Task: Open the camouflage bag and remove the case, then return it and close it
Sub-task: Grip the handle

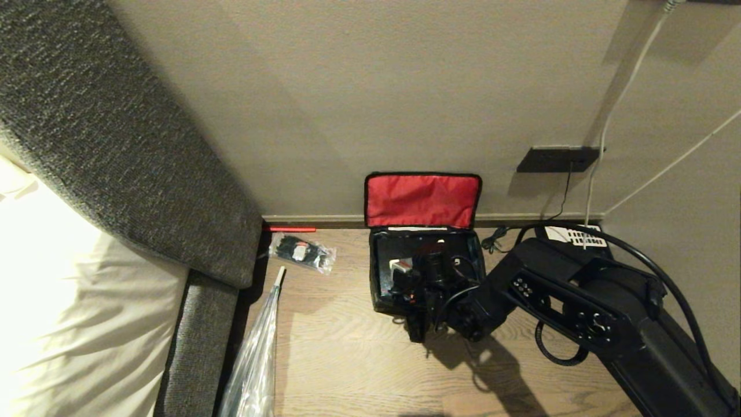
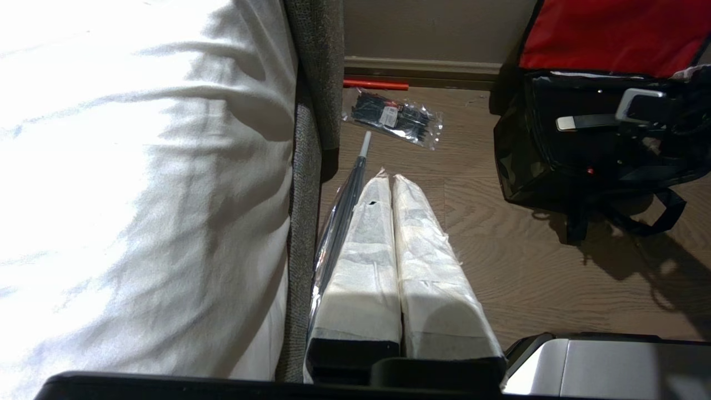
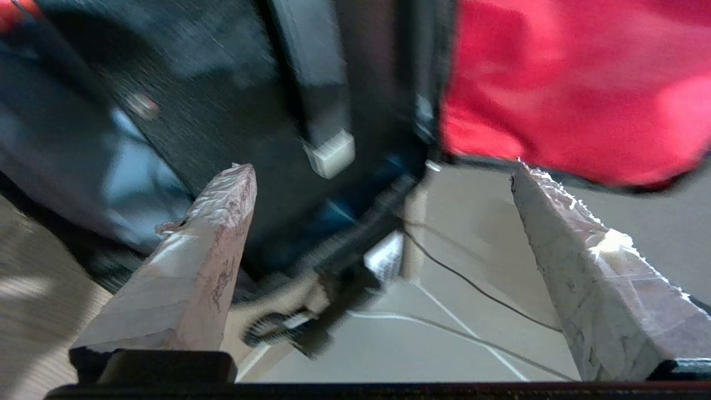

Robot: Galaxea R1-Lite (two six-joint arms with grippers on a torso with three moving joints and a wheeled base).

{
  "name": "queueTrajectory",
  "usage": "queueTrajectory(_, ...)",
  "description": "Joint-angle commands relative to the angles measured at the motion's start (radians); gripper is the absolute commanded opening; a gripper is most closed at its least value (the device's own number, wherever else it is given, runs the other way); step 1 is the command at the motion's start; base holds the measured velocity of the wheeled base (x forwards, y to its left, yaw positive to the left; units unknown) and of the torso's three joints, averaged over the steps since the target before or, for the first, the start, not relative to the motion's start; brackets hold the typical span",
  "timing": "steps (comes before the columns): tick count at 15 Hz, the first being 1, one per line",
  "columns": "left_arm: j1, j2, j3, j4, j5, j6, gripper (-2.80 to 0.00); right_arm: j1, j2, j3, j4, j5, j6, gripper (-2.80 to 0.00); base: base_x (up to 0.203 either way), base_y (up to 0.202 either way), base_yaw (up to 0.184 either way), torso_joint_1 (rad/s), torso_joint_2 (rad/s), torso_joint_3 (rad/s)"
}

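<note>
We note the camouflage bag (image 1: 427, 272) on the wood floor (image 1: 347, 347), its back against the skirting, red-lined lid (image 1: 422, 200) propped open against the wall (image 1: 359, 104). A dark rectangular shape fills the bag's inside; we take it for the case (image 3: 233, 128), though the arm hides much of it.

Right gripper (image 1: 414, 278) sits over the bag's open mouth, arm reaching in from the right. In the right wrist view its 2 taped fingers (image 3: 194, 266) stand wide apart with nothing between them.

Edges: the bed (image 1: 69, 301) and its grey padded frame (image 1: 116, 145) close off the left. The bag's right flank is crowded by the arm, a telephone (image 1: 573, 234) and cords. Bare floor lies in front of the bag and to its left, up to a clear packet (image 1: 302, 252) of black items near the skirting and a plastic-sleeved rod (image 1: 255, 359) along the bed frame.

View differences: the left wrist view alone shows the left gripper (image 2: 395, 183) hanging low beside the bed, fingers pressed together, plus the bag's black front wall and loose strap (image 2: 661, 214). The right wrist view is blurred; only it shows the finger spread.
</note>
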Motion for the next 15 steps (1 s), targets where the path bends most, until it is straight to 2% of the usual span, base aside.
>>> queueTrajectory(1, 0.000, 0.000, 0.000, 0.000, 0.000, -0.001, -2.80, -0.013, 0.056, -0.054, 0.020, 0.004, 0.015, 0.00, 0.000, 0.000, 0.000, 0.000, 0.00, 0.000)
queueTrajectory(10, 0.000, 0.000, 0.000, 0.000, 0.000, 0.001, -2.80, -0.047, 0.197, -0.285, 0.027, 0.075, 0.056, 0.00, 0.000, 0.000, 0.000, 0.000, 0.00, 0.000)
queueTrajectory(13, 0.000, 0.000, 0.000, 0.000, 0.000, -0.001, -2.80, -0.060, 0.229, -0.344, 0.035, 0.105, 0.045, 0.00, 0.000, 0.000, 0.000, 0.000, 0.00, 0.000)
queueTrajectory(15, 0.000, 0.000, 0.000, 0.000, 0.000, 0.000, -2.80, -0.071, 0.240, -0.362, 0.029, 0.116, -0.011, 0.00, 0.000, 0.000, 0.000, 0.000, 0.00, 0.000)
